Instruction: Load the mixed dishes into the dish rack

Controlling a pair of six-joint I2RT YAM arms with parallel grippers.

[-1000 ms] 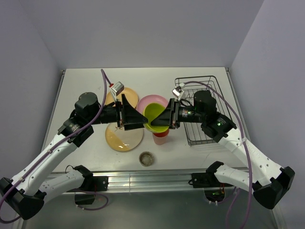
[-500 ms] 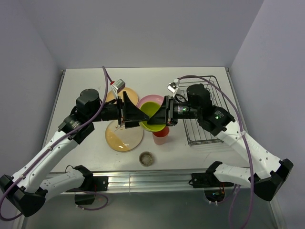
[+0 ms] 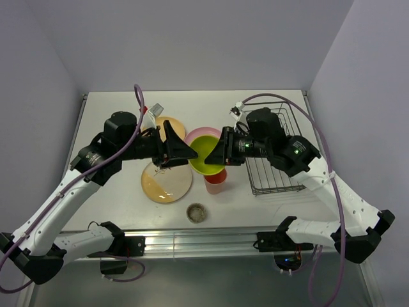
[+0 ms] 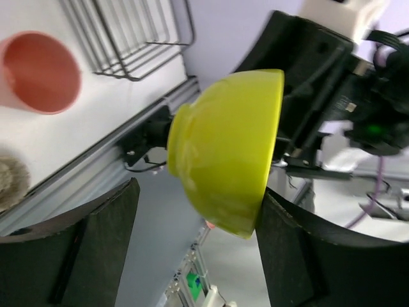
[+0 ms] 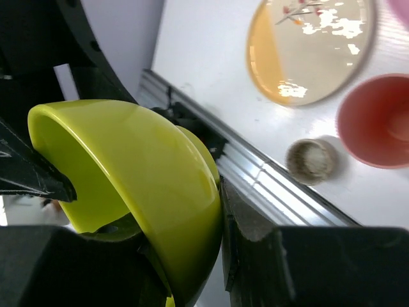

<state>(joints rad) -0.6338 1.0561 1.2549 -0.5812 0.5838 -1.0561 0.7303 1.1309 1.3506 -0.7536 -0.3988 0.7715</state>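
Green bowl (image 3: 203,160): held off the table at the centre of the top view, open side up. It hangs above the pink plate (image 3: 198,133) and the cup (image 3: 215,184).

Right gripper (image 3: 216,148): closed on the bowl's wall, with one finger inside the rim and one finger (image 5: 246,224) outside.

Left gripper (image 3: 182,144): jaws wide. The bowl's rim lies between its fingers (image 4: 96,249); contact cannot be confirmed.

Rack (image 3: 275,176): right of centre, apart from the bowl.
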